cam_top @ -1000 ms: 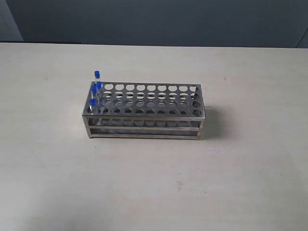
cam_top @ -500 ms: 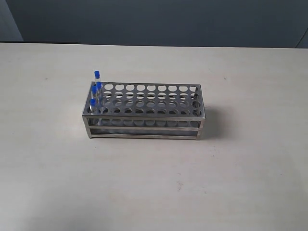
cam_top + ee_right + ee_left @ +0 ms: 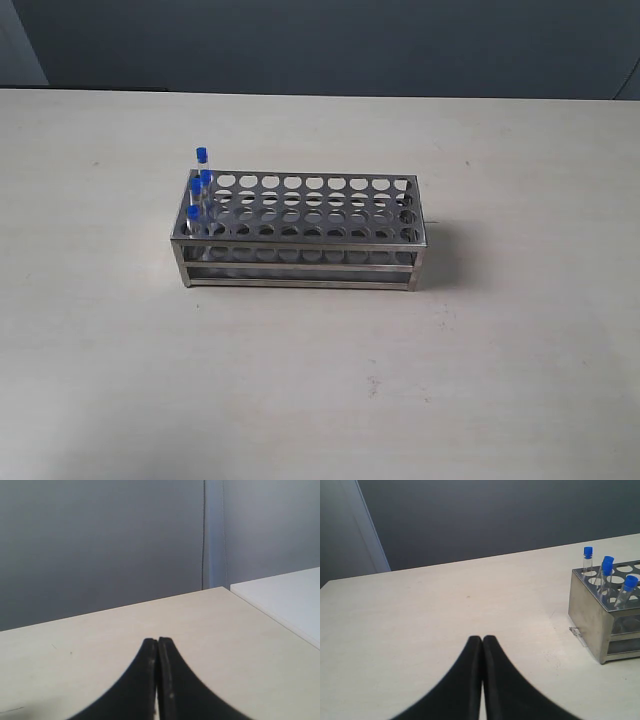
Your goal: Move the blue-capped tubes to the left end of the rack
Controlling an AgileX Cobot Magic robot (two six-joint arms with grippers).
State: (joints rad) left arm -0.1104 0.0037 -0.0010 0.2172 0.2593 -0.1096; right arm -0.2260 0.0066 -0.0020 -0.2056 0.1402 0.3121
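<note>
The shiny steel rack (image 3: 300, 232) stands mid-table in the exterior view. Several blue-capped tubes (image 3: 198, 190) stand in the holes at its left end, caps above the top plate. In the left wrist view the rack's end (image 3: 607, 617) shows at the side, with four blue caps (image 3: 607, 563) visible. My left gripper (image 3: 482, 639) is shut with nothing in it, well short of the rack over bare table. My right gripper (image 3: 158, 640) is also shut and empty; neither rack nor tubes appear in its view. Neither gripper shows in the exterior view.
The beige table (image 3: 320, 380) spreads around the rack on all sides. A dark wall runs behind its far edge. In the right wrist view a white surface (image 3: 285, 597) adjoins the table's end.
</note>
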